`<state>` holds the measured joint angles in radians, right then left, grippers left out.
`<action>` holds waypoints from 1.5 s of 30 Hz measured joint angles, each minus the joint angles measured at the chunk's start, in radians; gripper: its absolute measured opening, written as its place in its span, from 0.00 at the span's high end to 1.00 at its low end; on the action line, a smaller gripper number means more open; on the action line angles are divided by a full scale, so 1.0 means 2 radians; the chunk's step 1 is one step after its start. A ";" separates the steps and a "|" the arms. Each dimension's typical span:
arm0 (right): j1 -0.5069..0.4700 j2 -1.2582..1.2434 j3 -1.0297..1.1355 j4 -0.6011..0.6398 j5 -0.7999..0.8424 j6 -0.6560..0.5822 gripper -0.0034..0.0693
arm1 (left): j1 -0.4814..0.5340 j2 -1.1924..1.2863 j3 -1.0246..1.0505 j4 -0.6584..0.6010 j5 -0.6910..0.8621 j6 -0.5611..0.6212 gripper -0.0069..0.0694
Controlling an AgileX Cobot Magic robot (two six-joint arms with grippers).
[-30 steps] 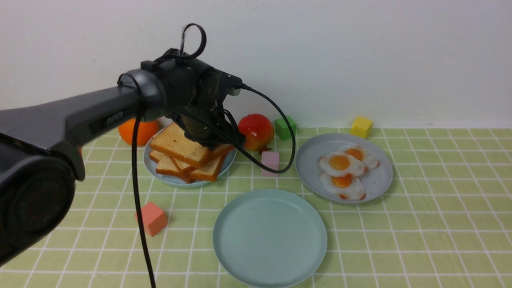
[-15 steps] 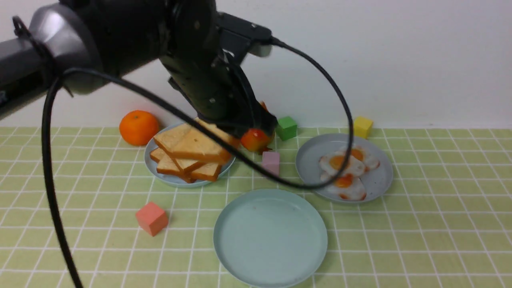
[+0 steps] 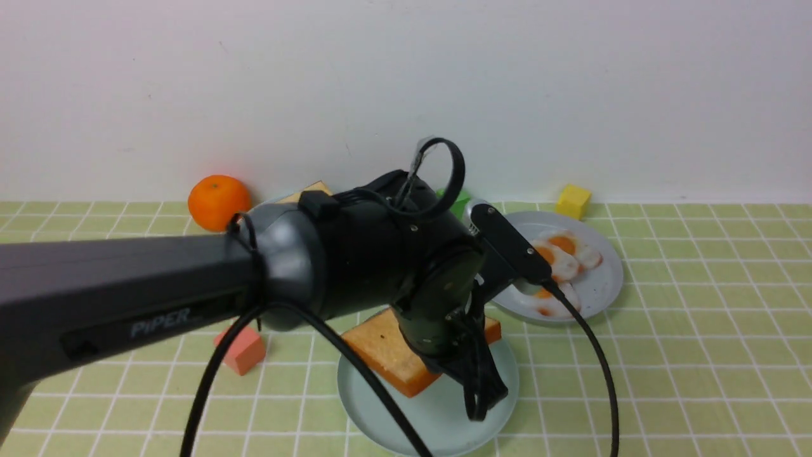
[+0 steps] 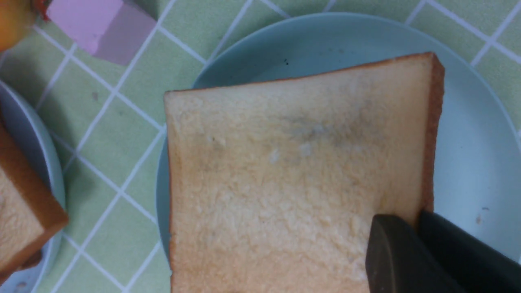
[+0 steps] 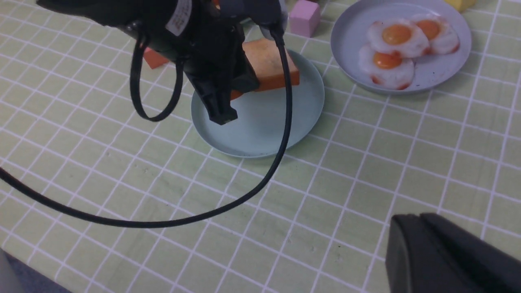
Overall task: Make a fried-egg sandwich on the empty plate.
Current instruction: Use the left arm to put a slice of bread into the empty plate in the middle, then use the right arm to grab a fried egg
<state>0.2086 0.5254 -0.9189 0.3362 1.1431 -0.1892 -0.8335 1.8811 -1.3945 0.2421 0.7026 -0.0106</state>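
Left gripper (image 4: 407,232) clamps the toast slice (image 4: 285,171) at its crust edge — looks light, stiff, secure there. Right gripper (image 5: 415,228) sits closed, empty.

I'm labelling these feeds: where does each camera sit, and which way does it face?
Front: between the arms, facing the wall; the left arm shows.
Left wrist: looks down on the square tan toast slice; left gripper pinches it.
Right wrist: high, overlooking the table; right gripper shows.
Shared: all show that slice over the round pale aqua-green plate.
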 joint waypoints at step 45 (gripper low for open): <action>0.031 0.485 -0.134 -0.001 -0.147 -0.063 0.83 | 0.000 -0.748 0.369 -0.103 -0.062 -0.086 0.93</action>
<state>0.2710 1.4955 -1.1869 0.3337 0.8492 -0.3154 -0.8342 0.3841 -0.6556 0.0363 0.5785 -0.1835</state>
